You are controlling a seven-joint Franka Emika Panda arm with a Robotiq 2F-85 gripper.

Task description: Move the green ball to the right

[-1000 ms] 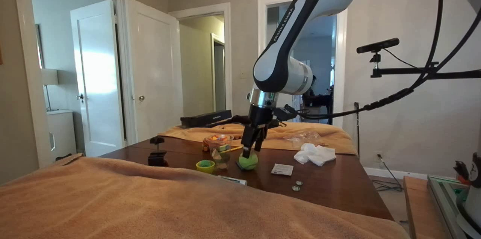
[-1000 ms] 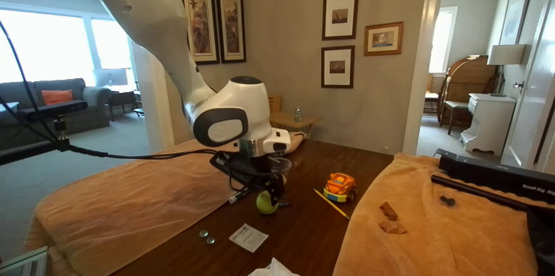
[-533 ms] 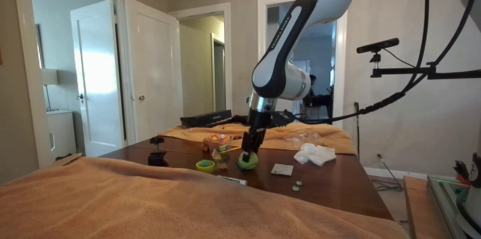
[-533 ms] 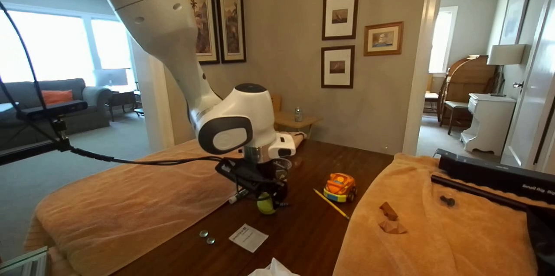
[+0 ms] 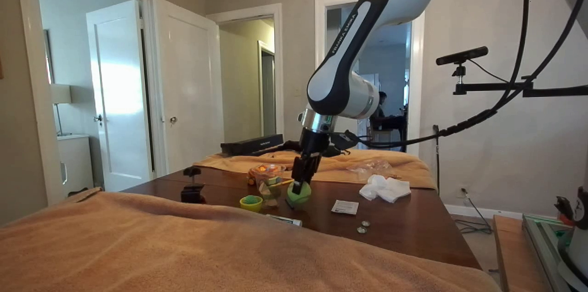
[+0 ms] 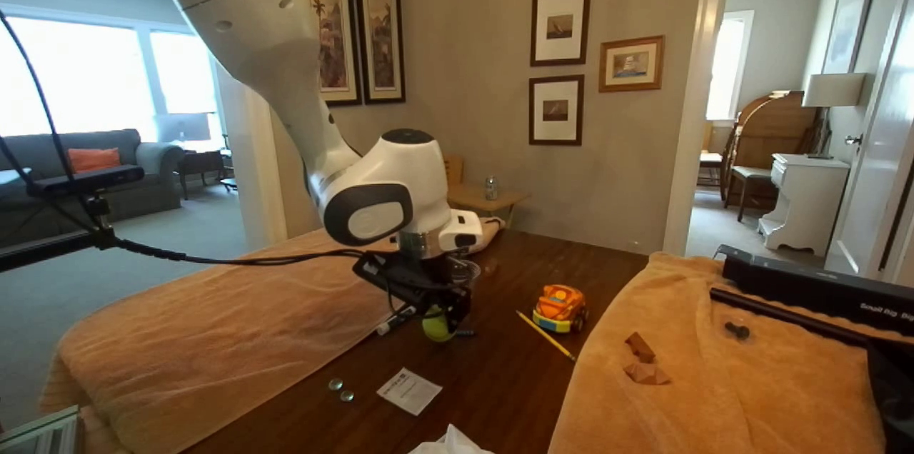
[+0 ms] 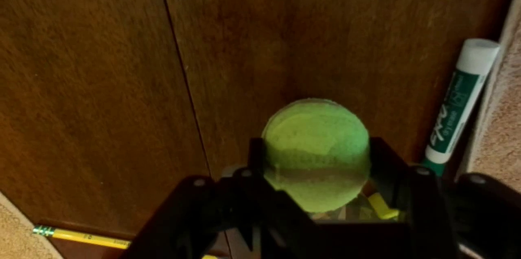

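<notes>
A black two-fingered gripper [image 7: 316, 155] clasps the round yellow-green ball [image 7: 315, 132] just above the dark brown wooden table [image 7: 101, 88].
In an exterior view, left to right: a small yellow cup [image 5: 251, 207] with something green [image 5: 251, 199] in it; the ball, which the wrist view shows with a finger [image 7: 256, 154] against either side; a flat white printed square [image 5: 345, 207]; two clear, glassy round beads [image 5: 362, 230]; a crumpled white tissue [image 5: 386, 189].

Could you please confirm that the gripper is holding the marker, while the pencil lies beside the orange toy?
Not quite: the wrist view shows the gripper holding the green ball, not the marker, which lies beside the towel. The rest stands: the pencil lies beside the orange toy, as an exterior view shows.
</notes>
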